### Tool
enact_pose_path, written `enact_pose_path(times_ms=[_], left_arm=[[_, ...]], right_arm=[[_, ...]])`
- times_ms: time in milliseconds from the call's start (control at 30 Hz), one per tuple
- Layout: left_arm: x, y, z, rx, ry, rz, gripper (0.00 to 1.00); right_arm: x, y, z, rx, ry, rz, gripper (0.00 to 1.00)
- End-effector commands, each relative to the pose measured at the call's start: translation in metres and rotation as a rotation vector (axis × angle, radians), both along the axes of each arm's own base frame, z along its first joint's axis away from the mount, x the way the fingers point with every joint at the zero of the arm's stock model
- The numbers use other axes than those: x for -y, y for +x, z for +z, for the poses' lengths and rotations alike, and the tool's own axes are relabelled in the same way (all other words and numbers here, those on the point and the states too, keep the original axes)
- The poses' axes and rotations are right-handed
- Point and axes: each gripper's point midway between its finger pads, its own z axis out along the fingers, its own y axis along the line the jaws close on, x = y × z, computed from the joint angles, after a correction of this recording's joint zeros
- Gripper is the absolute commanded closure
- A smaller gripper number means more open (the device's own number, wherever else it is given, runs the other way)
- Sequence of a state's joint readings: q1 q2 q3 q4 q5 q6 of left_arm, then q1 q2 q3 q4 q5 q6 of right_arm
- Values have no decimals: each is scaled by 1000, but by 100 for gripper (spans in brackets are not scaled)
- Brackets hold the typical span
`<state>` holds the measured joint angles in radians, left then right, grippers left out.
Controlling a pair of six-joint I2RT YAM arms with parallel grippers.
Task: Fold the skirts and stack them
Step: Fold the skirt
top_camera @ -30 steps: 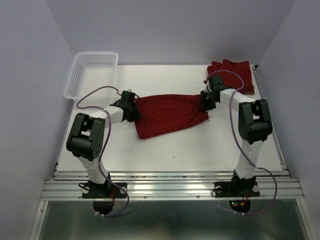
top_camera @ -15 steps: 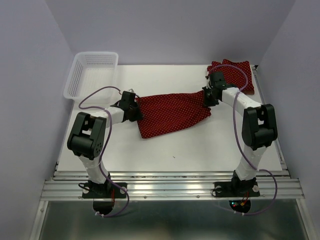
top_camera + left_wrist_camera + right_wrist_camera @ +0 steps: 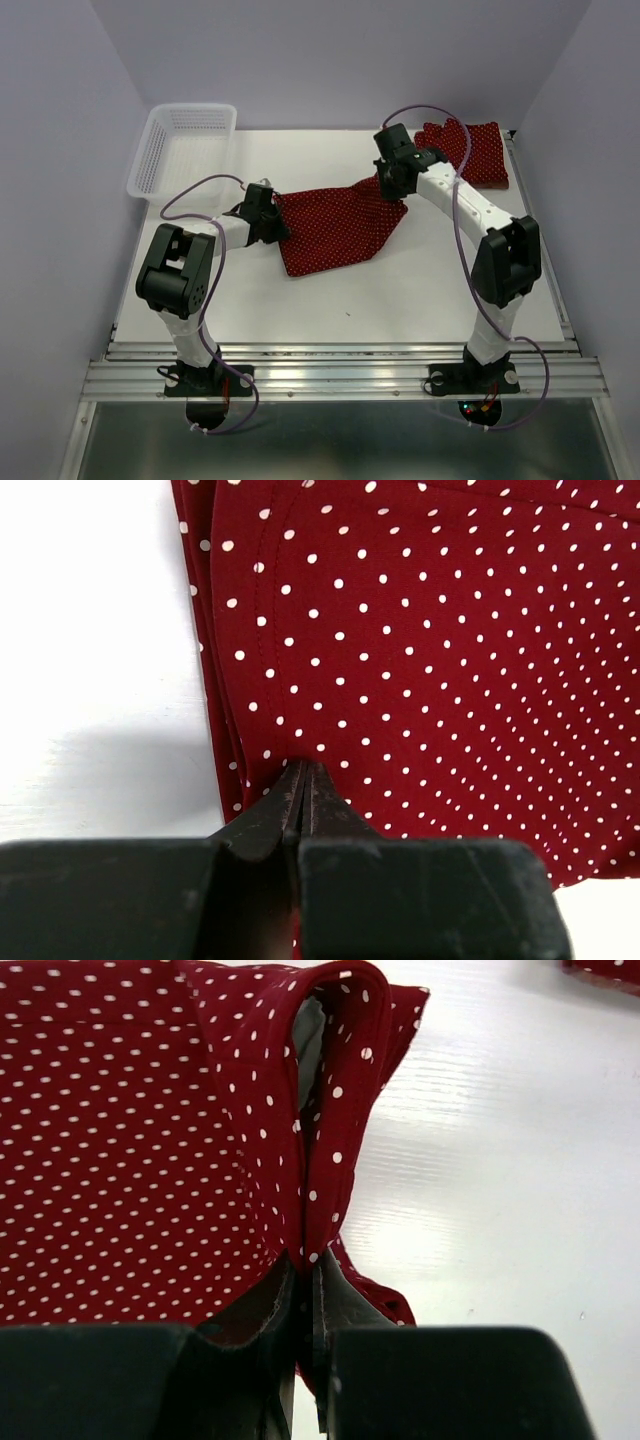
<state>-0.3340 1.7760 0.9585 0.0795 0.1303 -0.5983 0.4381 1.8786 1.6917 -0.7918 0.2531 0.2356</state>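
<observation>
Just right of the white basket [image 3: 160, 150], a dotted skirt [image 3: 335, 225] held at both ends
We see its dark red cloth spread over the table [image 3: 420, 290], the left edge nearest the basket, where the left gripper [image 3: 274, 214] is clenched on a fold. At the end farther from the basket, the right gripper [image 3: 393, 186] pinches a bunched corner tight. Farthest from the basket, level with it at the back, the other skirts [image 3: 482, 152] lie in a pile
</observation>
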Motion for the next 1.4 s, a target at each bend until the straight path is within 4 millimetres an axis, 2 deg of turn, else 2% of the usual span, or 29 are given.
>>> enact_pose_path(times_ms=[0,67,233,333,400,433,467,567,867,967,1067,1367], left_arm=[[3,-13,-6,-20,-19,-7,94],[3,-14,-6,-21,-26,-5,94],[3,-17,-8,-21,-29,-5,94],[2,-19,-8,-18,-31,-3,94],[2,-20,-7,-17,-35,-5,94],[2,-21,-8,-17,-35,-5,94],[2,-21,-8,-16,-38,-5,94],[3,-23,-9,-18,-46,-10,95],[4,-28,-12,-20,-59,-13,95],[5,-28,-11,-19,-63,-14,95],[5,-29,-12,-22,-63,-15,95],[4,-29,-9,-16,-65,-13,95]], right_arm=[[-22,-6,20,18,-19,-16,99],[-38,-8,22,12,-5,1,99],[-92,-21,18,-21,65,93,99],[-108,-21,21,-19,102,96,99],[-128,-27,15,-42,132,132,99],[-132,-26,17,-40,153,128,99],[-146,-29,20,-38,190,152,99],[-170,-35,20,-54,256,178,99],[-220,-42,22,-69,416,202,99],[-227,-37,19,-63,443,184,99],[-243,-42,20,-74,503,211,99],[-265,-43,-4,-118,512,238,100]])
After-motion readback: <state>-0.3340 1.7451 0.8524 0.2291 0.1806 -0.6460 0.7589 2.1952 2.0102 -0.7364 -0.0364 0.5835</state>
